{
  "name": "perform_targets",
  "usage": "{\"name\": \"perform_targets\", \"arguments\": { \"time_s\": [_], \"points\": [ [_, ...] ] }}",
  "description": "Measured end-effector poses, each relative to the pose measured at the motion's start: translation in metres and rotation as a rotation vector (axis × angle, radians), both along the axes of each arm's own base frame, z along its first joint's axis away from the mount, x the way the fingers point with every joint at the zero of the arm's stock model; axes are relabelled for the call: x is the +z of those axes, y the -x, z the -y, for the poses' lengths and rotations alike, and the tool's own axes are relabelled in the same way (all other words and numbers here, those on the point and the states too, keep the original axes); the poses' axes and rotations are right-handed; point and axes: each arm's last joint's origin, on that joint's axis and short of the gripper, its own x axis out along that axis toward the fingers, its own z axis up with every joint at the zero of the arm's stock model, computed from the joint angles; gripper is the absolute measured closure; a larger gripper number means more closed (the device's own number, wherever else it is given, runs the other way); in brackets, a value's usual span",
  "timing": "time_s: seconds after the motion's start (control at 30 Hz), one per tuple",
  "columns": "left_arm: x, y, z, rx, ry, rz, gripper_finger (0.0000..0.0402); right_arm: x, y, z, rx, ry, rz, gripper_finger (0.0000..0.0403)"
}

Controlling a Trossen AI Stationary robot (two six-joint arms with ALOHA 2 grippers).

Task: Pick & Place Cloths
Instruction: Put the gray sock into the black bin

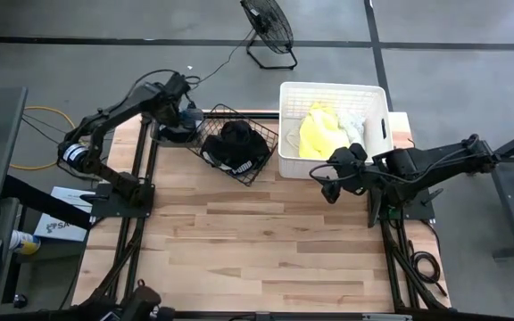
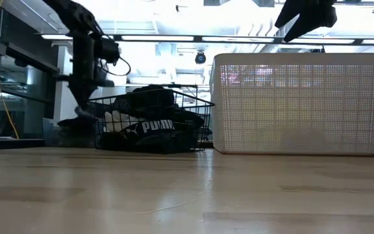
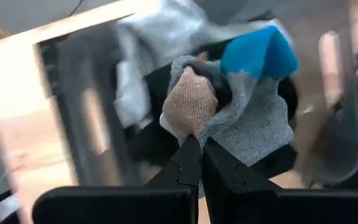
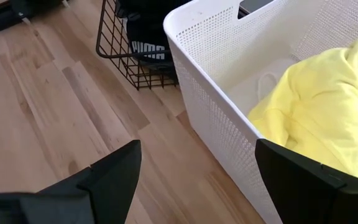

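My left gripper (image 1: 183,121) (image 3: 199,147) is at the table's far left, just left of the black wire basket (image 1: 212,113) (image 2: 151,127), and is shut on a grey knit cloth (image 3: 247,124) with a blue tip and a tan patch. Blurred white, grey and black cloths (image 3: 148,56) lie beneath it. Black cloths with white lettering (image 1: 235,147) (image 2: 149,125) fill the basket. The white tub (image 1: 333,86) (image 4: 210,56) holds a yellow cloth (image 1: 318,135) (image 4: 328,106) and a white one (image 1: 353,125). My right gripper (image 1: 325,183) (image 4: 197,149) hangs open above the table by the middle of the tub's near side. My left gripper pinches the grey cloth between its two fingertips, by a bunched part next to the tan patch (image 3: 190,115). The fingers come steeply from above. The cloth bulges out past the fingertips over the pile below; whether it touches that pile, I cannot tell.
Bare wooden table (image 1: 257,241) stretches across the whole near half. A black fan (image 1: 270,27) stands on the floor beyond the far edge. The basket and the tub stand side by side at the far middle.
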Motion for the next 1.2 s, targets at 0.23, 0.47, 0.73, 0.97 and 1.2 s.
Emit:
{"name": "perform_targets", "arguments": {
  "time_s": [0.23, 0.47, 0.73, 0.97, 1.2],
  "points": [
    [-0.033, 0.0, -0.005, 0.057, -0.088, 0.04, 0.0401, 0.0, 0.0, 0.0, -0.008, -0.013, 0.004, 0.0095],
    [-0.05, 0.001, -0.01, 0.108, -0.114, 0.039, 0.0401, 0.0, 0.0, 0.0, -0.013, -0.017, 0.007, 0.0095],
    [-0.077, 0.0, -0.011, 0.104, -0.042, 0.0, 0.0401, 0.0, 0.0, 0.0, -0.016, -0.019, 0.009, 0.0095],
    [-0.077, 0.0, -0.012, 0.12, -0.055, 0.02, 0.0401, 0.0, 0.0, 0.0, -0.016, -0.024, 0.009, 0.0095],
    [-0.073, 0.0, -0.01, 0.101, -0.056, 0.033, 0.0352, 0.0, 0.0, 0.0, -0.016, -0.024, 0.01, 0.0095]
  ]
}}
